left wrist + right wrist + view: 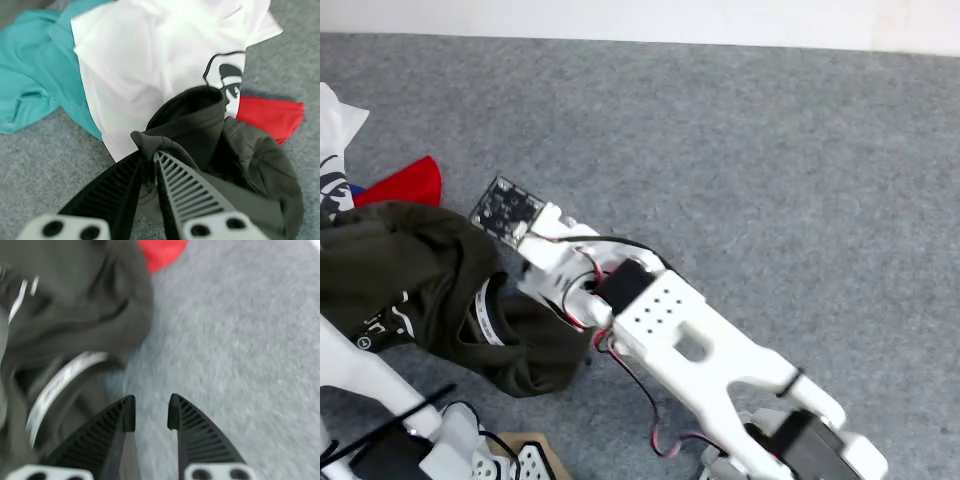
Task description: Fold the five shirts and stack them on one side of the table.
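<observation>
Stretching wide, grey carpeted table, white band

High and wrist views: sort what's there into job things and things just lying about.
Job: dark shirt, pinched in the left gripper; white shirt; teal shirt; red shirt; right gripper, open beside the dark shirt.
Lying about: gray mat; brown board.
</observation>
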